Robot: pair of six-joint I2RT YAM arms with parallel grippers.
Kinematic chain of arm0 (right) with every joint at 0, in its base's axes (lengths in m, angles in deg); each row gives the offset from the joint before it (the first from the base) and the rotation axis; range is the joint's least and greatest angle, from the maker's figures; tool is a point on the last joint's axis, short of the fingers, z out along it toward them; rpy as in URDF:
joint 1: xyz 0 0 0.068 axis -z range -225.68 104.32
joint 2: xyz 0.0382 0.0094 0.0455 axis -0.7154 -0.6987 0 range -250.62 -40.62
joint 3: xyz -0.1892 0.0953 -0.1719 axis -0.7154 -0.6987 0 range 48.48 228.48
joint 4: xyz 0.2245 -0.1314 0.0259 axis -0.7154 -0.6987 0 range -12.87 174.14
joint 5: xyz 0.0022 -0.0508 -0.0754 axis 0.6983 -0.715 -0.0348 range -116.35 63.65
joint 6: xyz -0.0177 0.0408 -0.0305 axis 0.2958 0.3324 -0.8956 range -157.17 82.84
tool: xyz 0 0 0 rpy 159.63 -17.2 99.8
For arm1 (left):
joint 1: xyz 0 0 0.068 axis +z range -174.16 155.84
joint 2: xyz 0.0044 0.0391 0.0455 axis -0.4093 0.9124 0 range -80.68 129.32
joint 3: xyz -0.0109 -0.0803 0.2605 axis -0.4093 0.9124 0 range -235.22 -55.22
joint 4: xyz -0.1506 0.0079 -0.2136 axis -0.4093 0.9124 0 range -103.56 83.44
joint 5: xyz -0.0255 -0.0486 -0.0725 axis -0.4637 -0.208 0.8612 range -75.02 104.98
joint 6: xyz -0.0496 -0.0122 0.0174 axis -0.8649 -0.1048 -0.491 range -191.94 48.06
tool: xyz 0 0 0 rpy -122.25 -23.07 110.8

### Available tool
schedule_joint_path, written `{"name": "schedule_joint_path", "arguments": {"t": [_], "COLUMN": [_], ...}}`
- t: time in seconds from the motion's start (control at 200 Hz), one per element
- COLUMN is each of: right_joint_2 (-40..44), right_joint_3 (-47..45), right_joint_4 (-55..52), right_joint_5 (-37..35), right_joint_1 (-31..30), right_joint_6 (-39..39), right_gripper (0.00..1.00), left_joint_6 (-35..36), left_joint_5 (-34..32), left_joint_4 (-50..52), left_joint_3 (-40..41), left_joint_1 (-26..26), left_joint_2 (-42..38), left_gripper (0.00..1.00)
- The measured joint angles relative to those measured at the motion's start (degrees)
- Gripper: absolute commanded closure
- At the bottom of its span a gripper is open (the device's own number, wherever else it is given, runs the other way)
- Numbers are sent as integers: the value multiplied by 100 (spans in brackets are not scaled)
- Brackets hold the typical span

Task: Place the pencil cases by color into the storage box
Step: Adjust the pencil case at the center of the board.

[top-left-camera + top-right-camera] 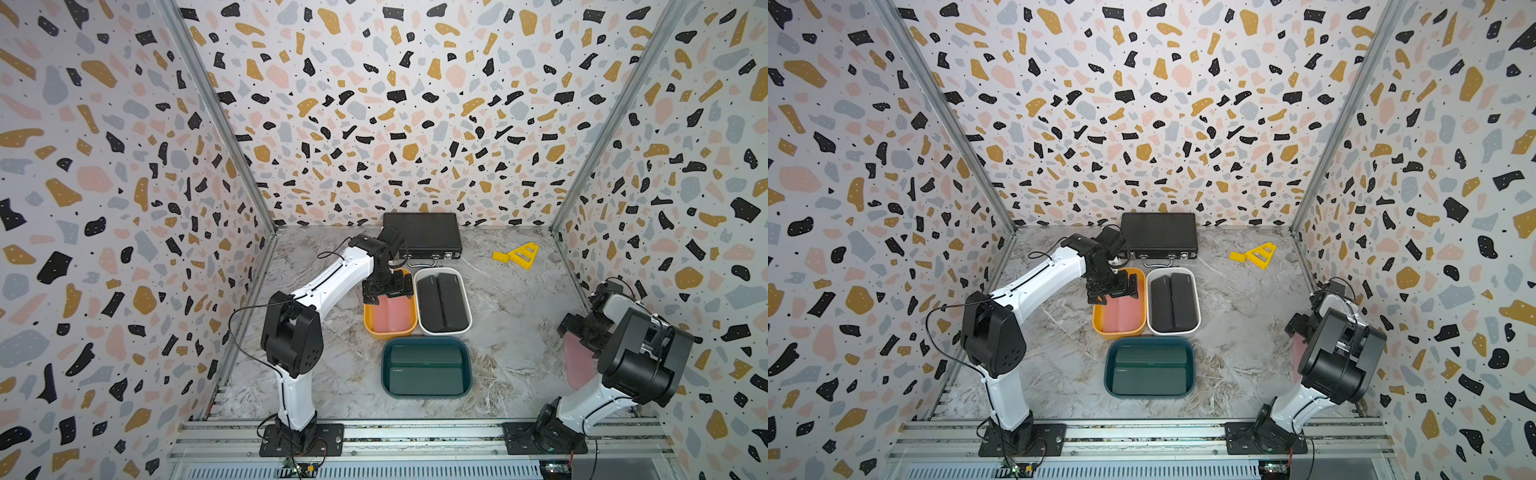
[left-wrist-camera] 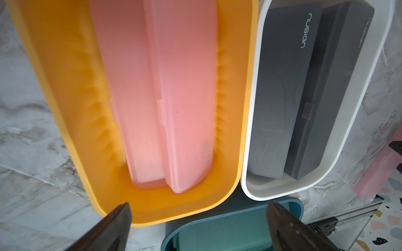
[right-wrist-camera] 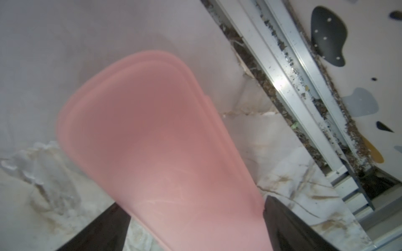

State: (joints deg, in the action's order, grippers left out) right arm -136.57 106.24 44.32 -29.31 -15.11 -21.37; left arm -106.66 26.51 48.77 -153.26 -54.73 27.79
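Observation:
Three storage boxes stand mid-table. The orange box (image 1: 390,332) (image 2: 65,87) holds two pink pencil cases (image 1: 390,313) (image 2: 174,97). Two black cases (image 1: 442,303) lie in the white box (image 1: 444,332), and dark green cases (image 1: 428,370) lie in the teal box (image 1: 384,365). My left gripper (image 1: 388,289) (image 2: 199,205) hangs open over the orange box's far end, holding nothing. Another pink pencil case (image 1: 575,361) (image 3: 165,152) lies on the table at the right. My right gripper (image 1: 579,338) (image 3: 192,203) straddles it, open; one finger touches its edge, and table shows beside the other.
A large black briefcase (image 1: 422,235) lies against the back wall behind the boxes. Small yellow plastic pieces (image 1: 519,253) sit at the back right. The right wall and its metal rail (image 3: 293,76) run close beside the right gripper.

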Motion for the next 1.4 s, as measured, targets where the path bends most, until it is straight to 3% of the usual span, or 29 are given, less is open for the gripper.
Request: {"name": "schedule_joint_path", "arguments": {"t": [0.18,0.405,0.641,1.402], "right_joint_2": [-190,-280,-280,-479], "right_joint_3": [24,186,221,413], "right_joint_4": [151,149,131,-162], "right_joint_5": [684,1088,1344,876], "right_joint_1": [-92,-695,-780,-1331], "right_joint_6": [9,-59,-111,-365], "right_gripper": [2,2,2,2], "left_joint_6": [0,0,0,101], "left_joint_5": [0,0,0,125], "left_joint_4": [22,20,17,-466], "left_joint_3": [-15,-15,-15,627], "left_joint_1": [0,0,0,2], "left_joint_2": [24,66,66,-203], "left_gripper": [0,0,0,0]}}
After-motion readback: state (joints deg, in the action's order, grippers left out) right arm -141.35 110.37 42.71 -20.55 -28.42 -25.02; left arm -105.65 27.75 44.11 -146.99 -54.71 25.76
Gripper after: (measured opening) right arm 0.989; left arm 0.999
